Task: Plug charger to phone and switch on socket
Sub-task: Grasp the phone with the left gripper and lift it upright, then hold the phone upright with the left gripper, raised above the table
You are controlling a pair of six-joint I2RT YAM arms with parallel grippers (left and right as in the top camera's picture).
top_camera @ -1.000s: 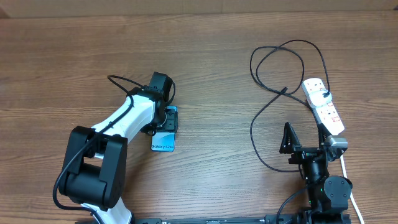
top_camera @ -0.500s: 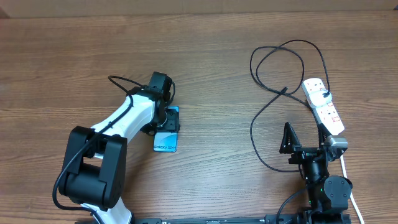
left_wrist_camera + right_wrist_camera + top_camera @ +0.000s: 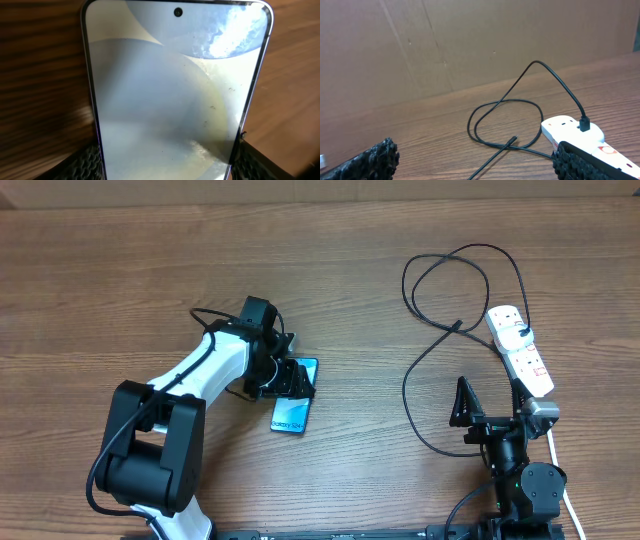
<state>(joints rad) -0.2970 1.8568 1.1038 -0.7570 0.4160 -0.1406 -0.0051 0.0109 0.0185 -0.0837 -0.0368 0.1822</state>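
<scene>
The phone [image 3: 291, 416], light blue with "Galaxy" text at its near end, lies left of centre on the table. My left gripper [image 3: 287, 378] is shut on its far half. In the left wrist view the phone [image 3: 170, 85] fills the frame, and the fingers [image 3: 86, 162] press on both long edges. The black charger [image 3: 420, 370] loops across the right side. Its connector tip [image 3: 514, 138] lies free on the wood, and its other end is plugged into the white socket [image 3: 520, 348]. My right gripper [image 3: 490, 405] stands open just in front of the socket [image 3: 572, 131], holding nothing.
The wooden table [image 3: 350, 280] spreads between both arms. The socket's white cord [image 3: 560, 470] runs down past the right arm's base. A brown cardboard wall [image 3: 470, 40] stands behind the table's far edge.
My left gripper has slid the phone to the right and turned it slightly, so it now lies tilted further from the arm. The right arm, charger and socket have not moved.
</scene>
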